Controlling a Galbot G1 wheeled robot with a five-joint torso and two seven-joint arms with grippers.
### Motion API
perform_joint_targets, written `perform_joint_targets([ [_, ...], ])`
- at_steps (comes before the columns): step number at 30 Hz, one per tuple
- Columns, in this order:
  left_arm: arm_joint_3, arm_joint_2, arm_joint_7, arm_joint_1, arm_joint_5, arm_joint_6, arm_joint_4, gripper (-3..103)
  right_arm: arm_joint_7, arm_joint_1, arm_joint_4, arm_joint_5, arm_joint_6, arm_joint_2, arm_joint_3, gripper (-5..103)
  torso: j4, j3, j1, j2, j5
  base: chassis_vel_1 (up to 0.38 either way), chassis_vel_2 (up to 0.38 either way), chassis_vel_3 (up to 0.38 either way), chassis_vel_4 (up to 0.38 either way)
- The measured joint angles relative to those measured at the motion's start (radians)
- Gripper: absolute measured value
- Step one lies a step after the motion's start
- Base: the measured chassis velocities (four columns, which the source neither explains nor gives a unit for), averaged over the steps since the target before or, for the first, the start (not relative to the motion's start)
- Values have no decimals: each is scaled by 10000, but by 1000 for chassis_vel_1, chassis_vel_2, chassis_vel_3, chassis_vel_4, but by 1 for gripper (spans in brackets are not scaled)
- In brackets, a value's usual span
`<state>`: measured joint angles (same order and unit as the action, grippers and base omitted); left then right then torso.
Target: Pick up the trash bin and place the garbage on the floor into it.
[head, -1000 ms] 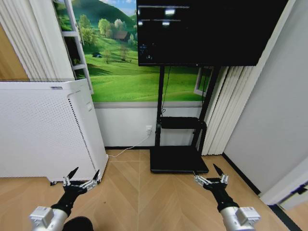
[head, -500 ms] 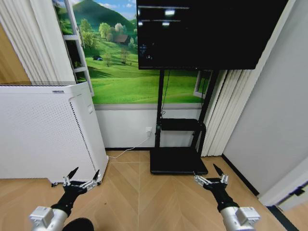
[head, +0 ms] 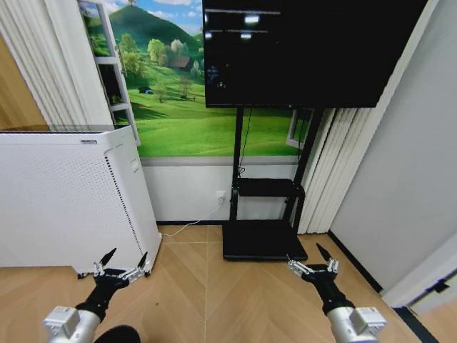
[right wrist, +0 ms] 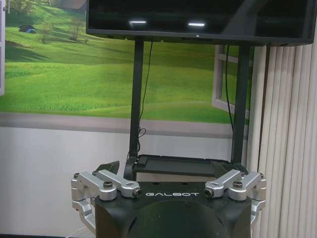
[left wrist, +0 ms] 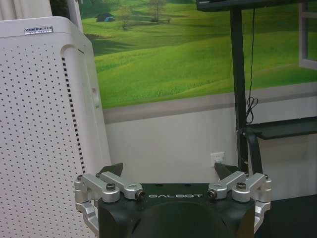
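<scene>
Both grippers are hanging low and forward in the head view, the left gripper [head: 120, 266] near the foot of the white appliance [head: 68, 196] and the right gripper [head: 314, 261] over the floor [head: 214, 286] just in front of the flat black TV-stand base [head: 260, 241]. Each is showing its fingers spread apart with nothing between them, a carrying posture that probably suits a robot looking around the room rather than reaching. A dark rounded shape is peeking in at the bottom edge beside the left arm; I cannot tell whether it is the trash bin. None of the garbage is lying on the stretch of tan herringbone boards visible here, so the garbage is presumably somewhere outside this scene.

Looking from the left wrist, the left gripper [left wrist: 172, 173] is pointing at the appliance's perforated side [left wrist: 39, 129] and the meadow mural [left wrist: 168, 54] behind, its jaws wide and empty.

Looking from the right wrist, the right gripper [right wrist: 166, 171] is facing the stand's shelf [right wrist: 183, 163] under the dark screen [right wrist: 198, 17], jaws likewise wide and empty.
</scene>
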<state>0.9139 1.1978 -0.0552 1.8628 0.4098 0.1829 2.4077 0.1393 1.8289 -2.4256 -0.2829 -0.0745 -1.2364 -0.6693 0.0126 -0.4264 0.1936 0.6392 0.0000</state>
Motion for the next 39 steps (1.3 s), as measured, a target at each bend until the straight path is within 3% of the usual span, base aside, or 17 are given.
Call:
perform_joint_targets([
  [21, 0, 0, 0, 0, 0, 0, 0, 100, 0, -2, 0, 0, 0, 0, 0, 100, -2, -42, 41, 77, 2, 32, -28, -27, 28],
  [38, 1, 0, 0, 2, 0, 0, -1, 100, 0, -1, 0, 0, 0, 1, 1, 100, -3, -16, 22, 31, 5, 247, -243, -243, 253],
  [39, 1, -1, 0, 1, 0, 0, -1, 100, 0, -1, -2, 0, 0, 0, 0, 100, -3, -9, 16, 31, -13, 372, -359, -295, 336],
])
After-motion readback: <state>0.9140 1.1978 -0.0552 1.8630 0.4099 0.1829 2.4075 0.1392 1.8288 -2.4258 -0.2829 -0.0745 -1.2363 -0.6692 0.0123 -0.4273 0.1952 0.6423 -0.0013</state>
